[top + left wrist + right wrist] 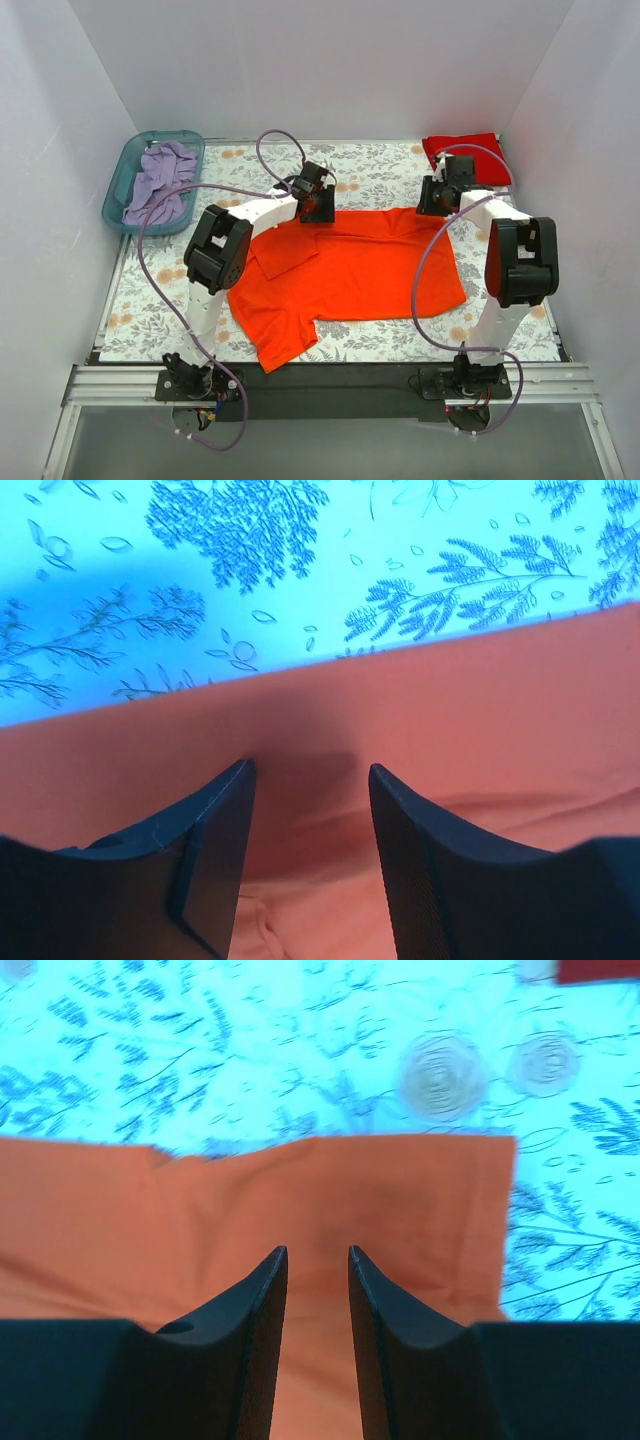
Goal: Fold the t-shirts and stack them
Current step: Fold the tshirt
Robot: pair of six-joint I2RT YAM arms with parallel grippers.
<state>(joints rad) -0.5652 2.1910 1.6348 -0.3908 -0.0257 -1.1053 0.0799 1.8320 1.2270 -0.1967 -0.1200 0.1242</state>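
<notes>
Robotics lab test cell: plain white panel walls [300, 60] box in a floral-patterned tabletop [380, 170], and a bare aluminium rail [330, 385] anchors the cabled white-and-black left robot arm [215, 250] and right robot arm [520, 265].

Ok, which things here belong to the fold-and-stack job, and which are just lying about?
Job: bright orange cloth t-shirt, spread out mid-table; deeper red cloth t-shirt, folded at the far right corner.
Lying about: teal plastic bin; crumpled lilac cloth inside it.

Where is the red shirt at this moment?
In the top view, the red shirt lies folded in the far right corner, just behind the right hand and beyond the orange shirt.
</notes>
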